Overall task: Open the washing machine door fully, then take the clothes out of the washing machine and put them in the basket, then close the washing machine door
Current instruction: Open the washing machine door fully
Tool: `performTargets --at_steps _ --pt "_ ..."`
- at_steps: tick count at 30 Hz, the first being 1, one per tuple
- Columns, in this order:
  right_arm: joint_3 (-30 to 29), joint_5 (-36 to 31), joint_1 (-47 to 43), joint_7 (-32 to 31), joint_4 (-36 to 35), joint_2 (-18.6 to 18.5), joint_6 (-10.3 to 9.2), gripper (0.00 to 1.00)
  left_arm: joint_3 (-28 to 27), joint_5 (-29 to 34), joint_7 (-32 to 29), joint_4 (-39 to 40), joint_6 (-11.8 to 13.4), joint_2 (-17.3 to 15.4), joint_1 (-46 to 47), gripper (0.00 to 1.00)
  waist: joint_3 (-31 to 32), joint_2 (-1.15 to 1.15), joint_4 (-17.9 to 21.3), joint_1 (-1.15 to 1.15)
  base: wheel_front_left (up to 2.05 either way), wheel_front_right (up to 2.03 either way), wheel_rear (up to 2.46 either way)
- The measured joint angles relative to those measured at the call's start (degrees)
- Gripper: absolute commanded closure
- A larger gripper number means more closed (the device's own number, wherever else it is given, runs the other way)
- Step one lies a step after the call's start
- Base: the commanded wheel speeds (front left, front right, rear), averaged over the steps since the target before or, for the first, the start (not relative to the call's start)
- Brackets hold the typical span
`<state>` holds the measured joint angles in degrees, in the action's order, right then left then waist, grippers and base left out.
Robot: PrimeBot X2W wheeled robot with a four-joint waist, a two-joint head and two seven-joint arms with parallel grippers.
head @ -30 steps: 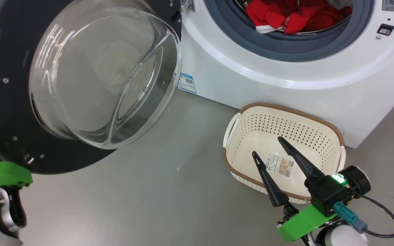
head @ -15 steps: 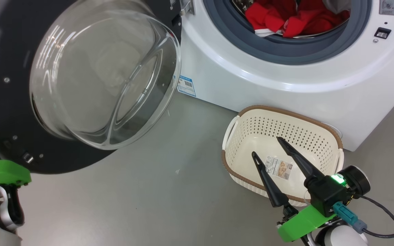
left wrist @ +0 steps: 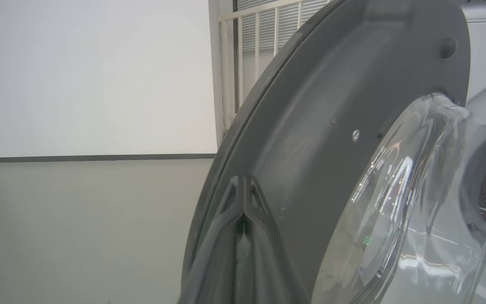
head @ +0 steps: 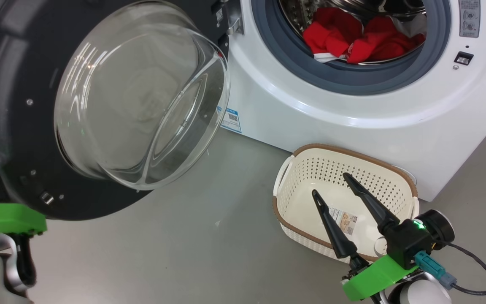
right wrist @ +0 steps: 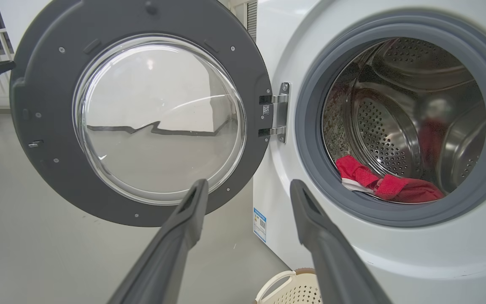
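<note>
On the grey floor (head: 184,245), just before the lower front of the big white front-loading washing machine (head: 352,109), the small cream perforated plastic basket with a brown rim (head: 306,169) is sitting upright and empty. Its mouth is facing up and its long axis is running roughly along the machine's front.

The large round door with the dark rim and bulging clear glass bowl (head: 11,126) is standing swung well out on its metal hinge (right wrist: 283,112) at the machine's left side, its inner face and glass bulge facing the robot (so the opening step is looking done, or very nearly).

The bright red garments with white trim (head: 352,40) are lying inside the steel perforated drum (right wrist: 395,118), heaped at its lower front lip by the grey rubber ring (head: 352,80), the heap's long axis running side to side across the opening. None is lying in the basket, so unloading and closing are both waiting to be done.

The left gripper (left wrist: 243,202) is holding its two fingers pressed together with nothing between them, close by the door's outer edge; whether it is touching the rim I cannot tell. The right gripper (head: 330,184) is hovering above the basket, fingers spread wide and empty, pointing toward the machine's front.
</note>
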<state>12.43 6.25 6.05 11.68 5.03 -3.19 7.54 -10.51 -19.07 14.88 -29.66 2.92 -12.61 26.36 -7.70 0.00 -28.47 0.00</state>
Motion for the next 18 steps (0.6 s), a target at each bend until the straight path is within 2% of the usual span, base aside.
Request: performTargets --at_steps 2,4,6,7,8,9,10,18 --pt "-0.08 0.34 -0.03 0.27 0.25 0.01 0.0 0.0 0.05 0.51 0.0 2.26 0.0 0.52 -0.87 1.0 0.31 0.0 -0.02 0.0 0.0 0.0 0.0" --pt "-0.25 0.55 -0.04 0.67 0.44 0.01 0.0 0.0 0.24 0.98 0.01 4.67 0.03 1.21 -2.04 0.74 0.58 0.0 0.0 0.0 0.0 0.0 0.0" --pt "-0.44 0.81 -0.05 0.87 0.59 0.02 0.0 0.0 0.63 1.21 0.0 7.2 0.19 1.72 -3.45 0.62 0.77 0.0 0.16 0.0 0.0 0.0 0.0" --pt "-0.54 0.81 -0.05 1.04 0.73 0.02 0.0 0.0 0.93 1.53 0.0 8.59 0.6 1.96 -4.17 0.51 0.89 0.0 0.26 0.0 0.0 0.0 0.0" --pt "-0.66 0.83 -0.05 1.25 0.86 0.02 0.0 0.0 1.19 1.57 -0.01 10.13 0.69 2.3 -4.82 0.27 0.99 0.0 0.39 0.0 0.0 0.0 0.0" --pt "-0.78 1.31 -0.05 1.44 1.07 0.02 0.0 0.0 1.77 1.72 -0.44 13.16 0.94 2.69 -6.1 0.09 1.17 0.0 0.73 0.0 0.0 0.0 0.0" --pt "-0.87 1.34 -0.05 1.45 1.16 0.02 0.0 0.0 2.09 1.9 -0.71 14.83 1.18 2.91 -6.75 0.0 1.24 0.0 0.94 0.0 0.0 0.0 0.0" --pt "-2.65 1.85 -0.04 2.4 1.82 0.05 0.0 0.0 6.02 3.09 -3.23 27.32 1.77 5.1 -11.71 0.0 1.75 0.0 3.29 0.0 0.0 0.0 0.0"
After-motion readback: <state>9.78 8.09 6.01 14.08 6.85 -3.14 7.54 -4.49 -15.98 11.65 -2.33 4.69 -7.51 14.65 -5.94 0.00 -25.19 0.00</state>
